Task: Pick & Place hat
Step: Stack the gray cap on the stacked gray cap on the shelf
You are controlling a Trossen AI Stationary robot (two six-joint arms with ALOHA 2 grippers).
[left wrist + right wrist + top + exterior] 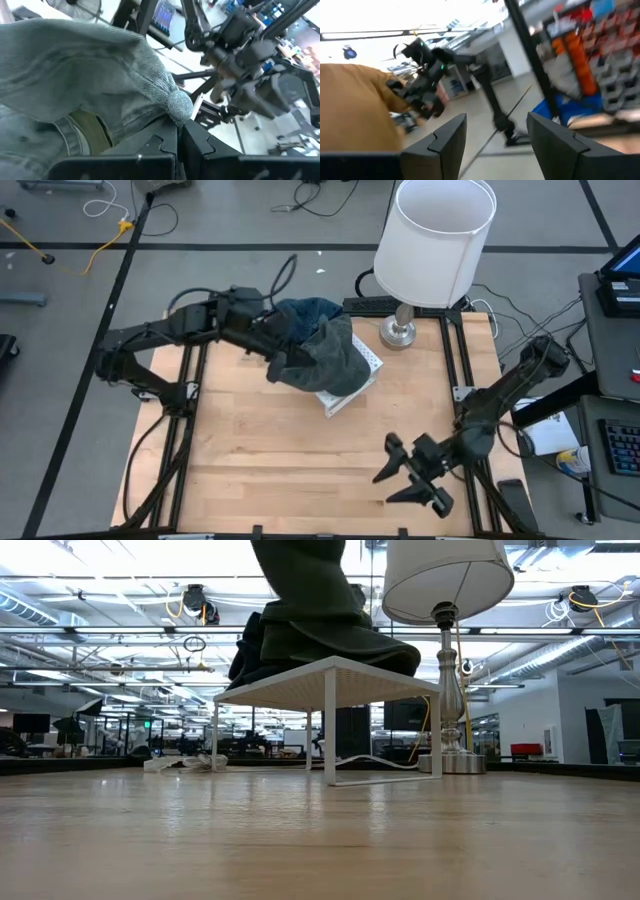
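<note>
The pale wooden worktop [280,450] filled most of the high view, its near edge cut off by the frame. At its far right stood a table lamp with a wide white drum shade [436,240] and a metal base; in the low view the shade's top ran out of frame. Left of the lamp, a small white wire-mesh stand [330,680] rested on the boards, mostly covered from above.

Draped over that stand lay the grey-blue fabric hat [325,355], bunched and folded, so its true shape was hard to read. In the low view it hung as a dark mass above the mesh, and whether it pressed on the mesh or merely brushed it could not be judged.

The left end effector [179,131] was clenched on a fold of the hat, its fingers buried in cloth from above. The right end effector [408,472] hung over the worktop's near right corner, fingers spread apart, grasping nothing, well apart from the hat.
</note>
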